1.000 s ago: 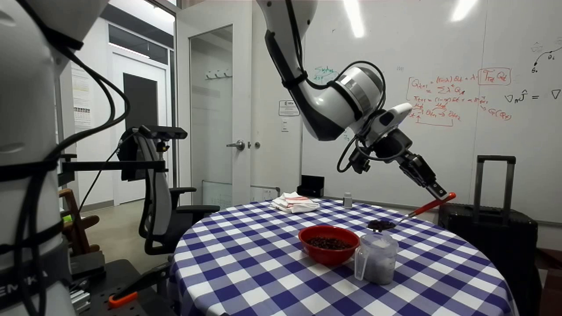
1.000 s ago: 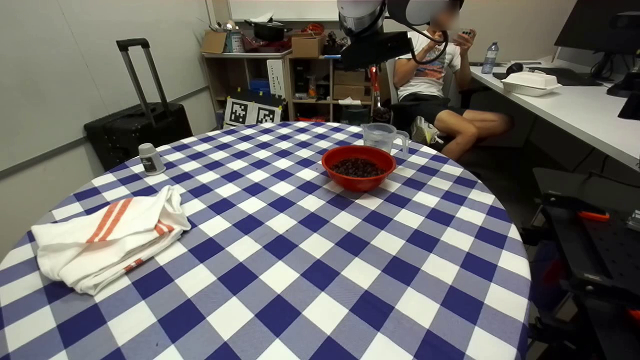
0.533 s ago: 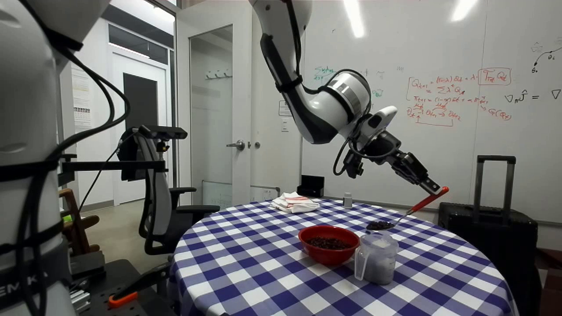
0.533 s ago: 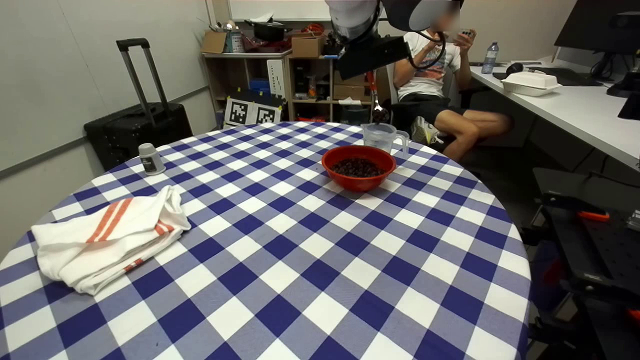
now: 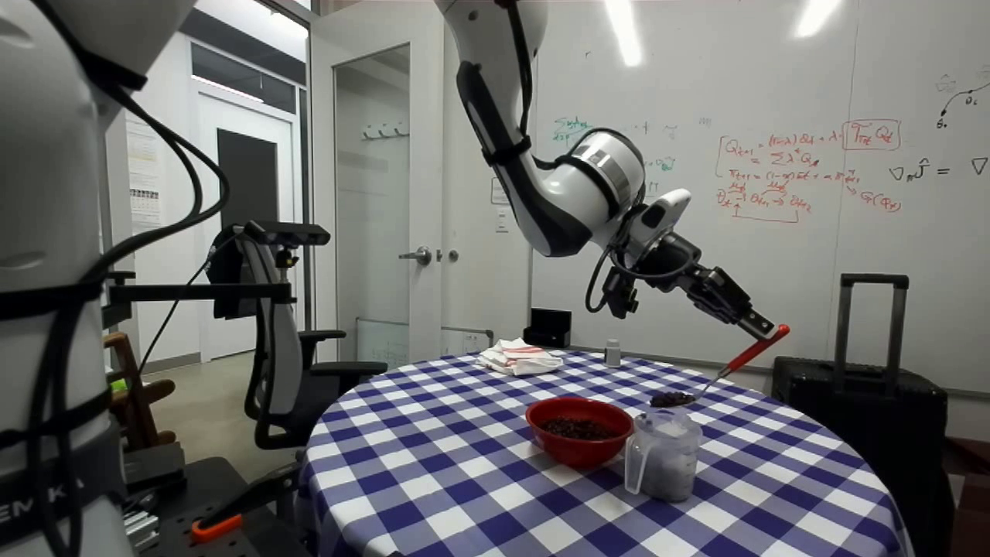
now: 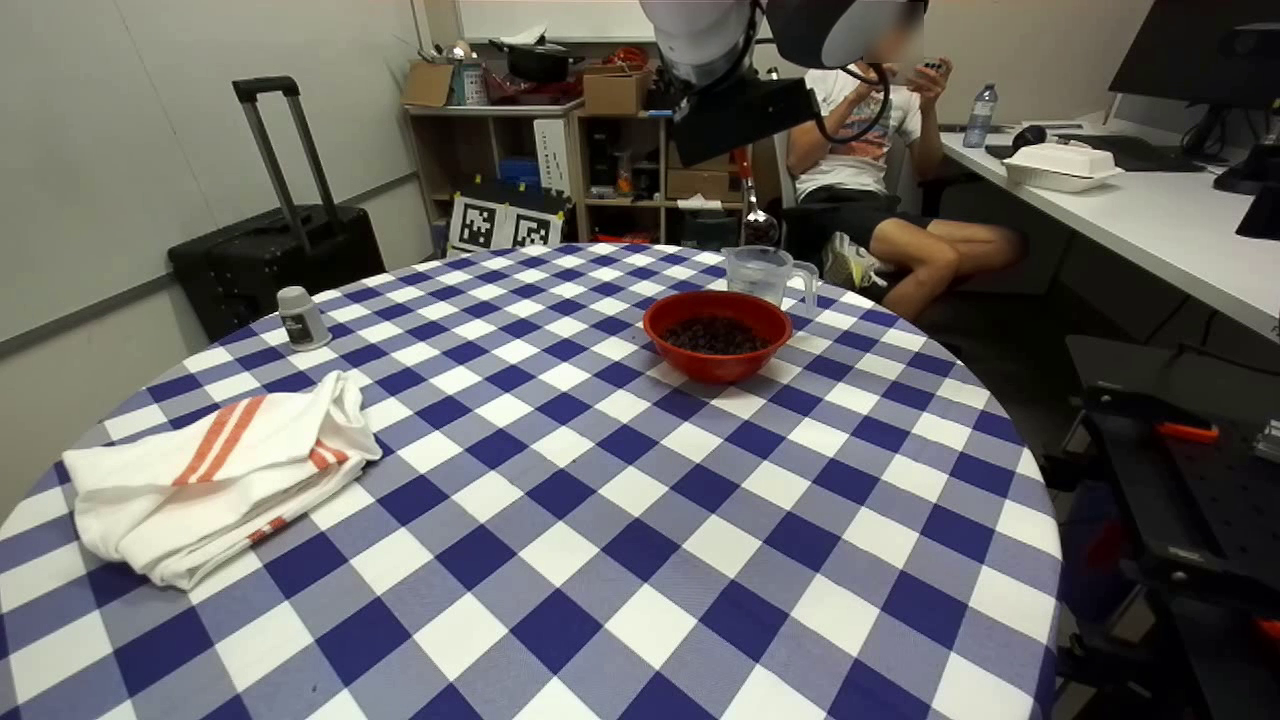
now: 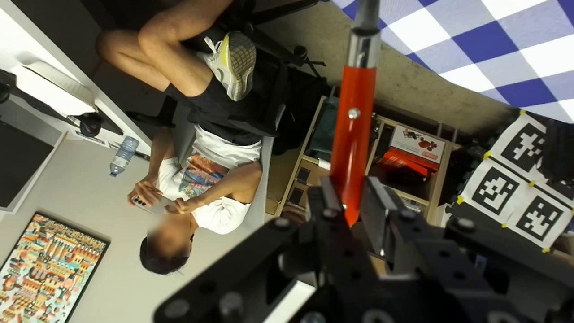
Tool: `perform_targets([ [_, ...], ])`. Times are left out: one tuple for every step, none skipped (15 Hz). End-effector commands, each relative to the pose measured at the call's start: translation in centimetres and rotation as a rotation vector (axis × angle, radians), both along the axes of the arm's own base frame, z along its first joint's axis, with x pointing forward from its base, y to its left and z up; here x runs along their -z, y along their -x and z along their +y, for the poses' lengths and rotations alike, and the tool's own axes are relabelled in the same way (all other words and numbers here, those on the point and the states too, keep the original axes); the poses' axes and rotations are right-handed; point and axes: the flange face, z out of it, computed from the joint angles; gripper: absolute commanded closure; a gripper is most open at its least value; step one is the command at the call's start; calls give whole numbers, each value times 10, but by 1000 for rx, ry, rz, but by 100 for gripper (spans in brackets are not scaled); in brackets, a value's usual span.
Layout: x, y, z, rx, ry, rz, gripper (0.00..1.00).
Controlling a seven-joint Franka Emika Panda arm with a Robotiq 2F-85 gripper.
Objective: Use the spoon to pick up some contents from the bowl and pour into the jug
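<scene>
Over the last second the arm has drawn back a little, so the spoon slants more steeply, though its loaded head has hardly shifted. The jug and bowl haven't budged. The gripper has the red handle pinched near its end. In both exterior views the head hangs just over the jug's mouth with dark bits heaped on it; whether it touches the rim I can't tell.

I'd call the job better than halfway done: the spoon is in hand, a scoop is loaded, presumably from the bowl, and it sits about where it needs to be. What's left is the tipping. I see no dark pile in the jug, though its cloudy wall could hide a few strays. Plenty remains in the bowl nearby, should one scoop not be enough.
</scene>
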Motion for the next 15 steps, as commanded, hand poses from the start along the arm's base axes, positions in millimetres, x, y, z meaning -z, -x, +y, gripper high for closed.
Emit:
perform_targets([
  [1, -1, -5, 15, 30, -18, 95],
  [1, -1, -6, 18, 33, -21, 95],
  [1, -1, -7, 20, 34, -23, 95],
  [2, -1, -8, 21, 36, -26, 95],
  [2, -2, -8, 24, 40, -33, 95],
  [2, -2, -8, 25, 41, -36, 95],
  [2, -2, -8, 26, 46, -43, 95],
  [2, -3, -8, 27, 54, -50, 95],
  [2, -3, -7, 28, 61, -54, 95],
  [2, -3, -7, 28, 68, -56, 95],
  [2, -3, -7, 29, 80, -58, 95],
  [3, -3, -7, 28, 90, -58, 95],
  [4, -3, -6, 27, 101, -57, 95],
  [5, -3, -5, 26, 117, -58, 95],
  [6, -2, -5, 24, 134, -60, 95],
])
